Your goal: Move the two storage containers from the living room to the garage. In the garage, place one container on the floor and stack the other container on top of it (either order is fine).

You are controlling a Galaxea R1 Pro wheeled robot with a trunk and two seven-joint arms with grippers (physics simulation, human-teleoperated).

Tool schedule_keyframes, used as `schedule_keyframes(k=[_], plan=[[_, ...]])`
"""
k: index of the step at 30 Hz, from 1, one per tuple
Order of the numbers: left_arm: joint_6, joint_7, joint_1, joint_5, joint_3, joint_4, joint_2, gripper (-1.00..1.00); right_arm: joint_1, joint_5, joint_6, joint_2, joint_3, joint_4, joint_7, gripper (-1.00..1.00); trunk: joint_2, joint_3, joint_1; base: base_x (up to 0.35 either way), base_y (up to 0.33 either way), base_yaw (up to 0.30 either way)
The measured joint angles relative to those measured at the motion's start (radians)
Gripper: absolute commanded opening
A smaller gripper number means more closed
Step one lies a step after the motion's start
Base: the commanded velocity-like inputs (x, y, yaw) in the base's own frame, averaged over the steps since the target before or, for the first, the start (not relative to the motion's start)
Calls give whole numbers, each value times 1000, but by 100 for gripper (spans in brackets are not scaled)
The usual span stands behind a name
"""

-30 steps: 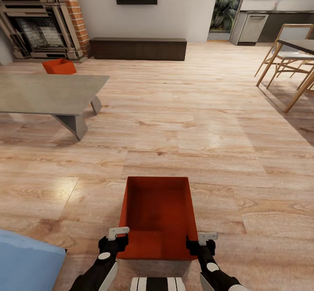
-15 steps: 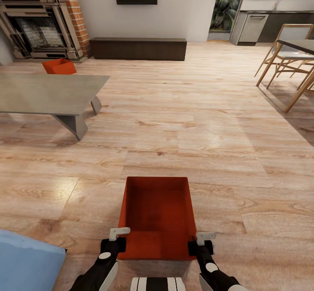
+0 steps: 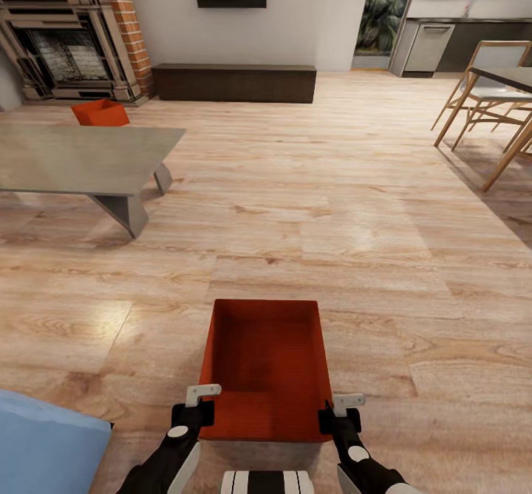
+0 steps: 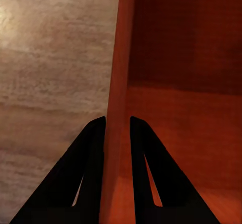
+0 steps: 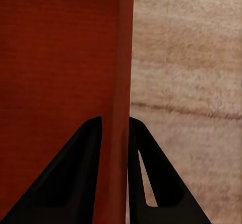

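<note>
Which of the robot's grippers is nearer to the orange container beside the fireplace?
Left. The left gripper pinches the near container's left wall, on the far container's side of the room; the right gripper clamps the right wall, farther away.

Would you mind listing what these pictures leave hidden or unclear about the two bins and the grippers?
- Far storage container, head view: its lower part is hidden behind the grey table.
- Near storage container, head view: whether it rests on the wood floor or is lifted cannot be told.
- Left gripper and right gripper, wrist views: each straddles a bin wall; the rest of the bin is cut off by the frame edges.
</note>
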Motion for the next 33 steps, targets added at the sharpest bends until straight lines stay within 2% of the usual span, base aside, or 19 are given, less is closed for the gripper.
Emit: schedule_keyframes(k=[9,33], plan=[[-2,1,0,-2,4,0,-2,-100,0,1,0,0,0,0,0,-100,0,0,0,0,0,0],[0,6,0,-1,1,0,-4,-100,0,1,1,-3,-2,0,4,-100,168,75,-92,0,0,0]])
